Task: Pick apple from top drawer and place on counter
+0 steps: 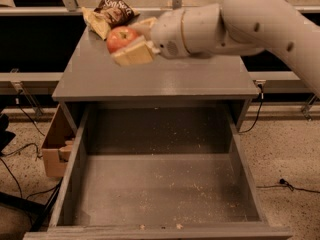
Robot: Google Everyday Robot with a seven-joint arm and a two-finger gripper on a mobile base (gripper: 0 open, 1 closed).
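The arm (260,14) is looking fat, round and white, with thin rings at its joints. The gripper (131,39), over the counter (175,76), is showing cream fingers (134,55).
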